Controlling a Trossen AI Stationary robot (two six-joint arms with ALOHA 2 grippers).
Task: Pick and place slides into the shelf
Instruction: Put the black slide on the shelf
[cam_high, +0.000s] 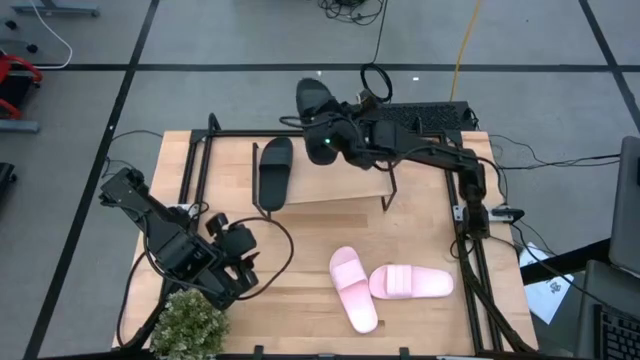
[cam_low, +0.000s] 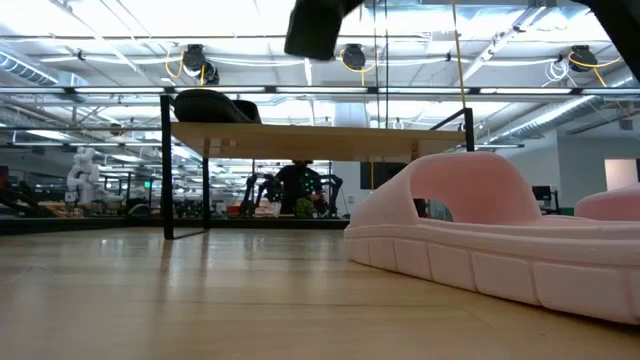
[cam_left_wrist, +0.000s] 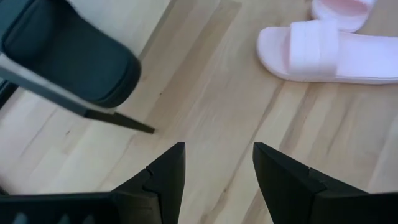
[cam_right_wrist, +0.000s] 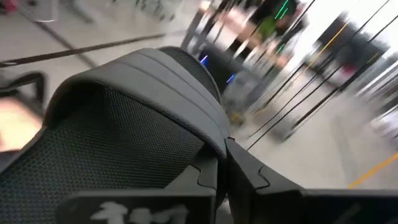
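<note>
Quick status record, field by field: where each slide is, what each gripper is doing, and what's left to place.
right gripper: shut on a black slide, held up over the shelf's far edge
left gripper: fingers open, holding nothing, near the table's front left
shelf: one black slide lying on its left part
pink slides: both on the table in front of the shelf, one beside the other
left to place: held black slide, both pink slides
</note>
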